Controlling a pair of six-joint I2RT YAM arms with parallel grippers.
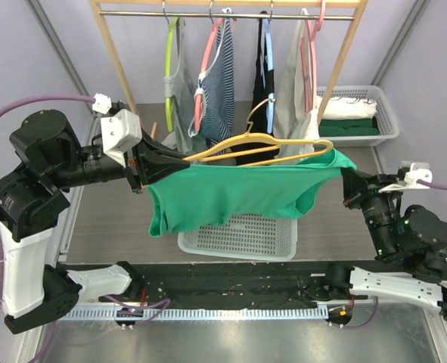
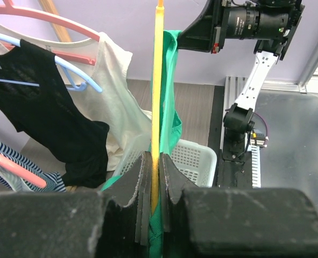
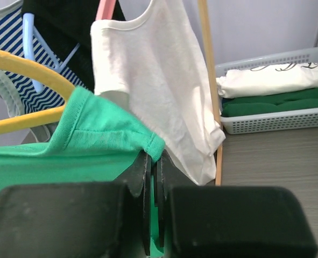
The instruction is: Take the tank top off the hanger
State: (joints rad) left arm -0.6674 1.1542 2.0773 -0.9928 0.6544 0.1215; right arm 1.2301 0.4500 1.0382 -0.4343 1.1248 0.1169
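Note:
A green tank top (image 1: pixel 231 193) hangs stretched on a yellow hanger (image 1: pixel 261 147), held in the air between both arms. My left gripper (image 1: pixel 174 162) is shut on the hanger's left end, with green fabric pinched in too; in the left wrist view the yellow hanger (image 2: pixel 157 80) runs straight out from that gripper (image 2: pixel 157 161). My right gripper (image 1: pixel 346 172) is shut on the tank top's right shoulder strap. The right wrist view shows the strap's hem (image 3: pixel 156 148) clamped at the jaw tips of the right gripper (image 3: pixel 154 161), beside the hanger's yellow arm (image 3: pixel 29 67).
Behind, a wooden rack (image 1: pixel 227 9) carries several hung garments: grey, striped, black, white (image 1: pixel 295 83). A white basket (image 1: pixel 242 236) sits below the green top. Another basket (image 1: pixel 359 113) at the back right holds folded clothes.

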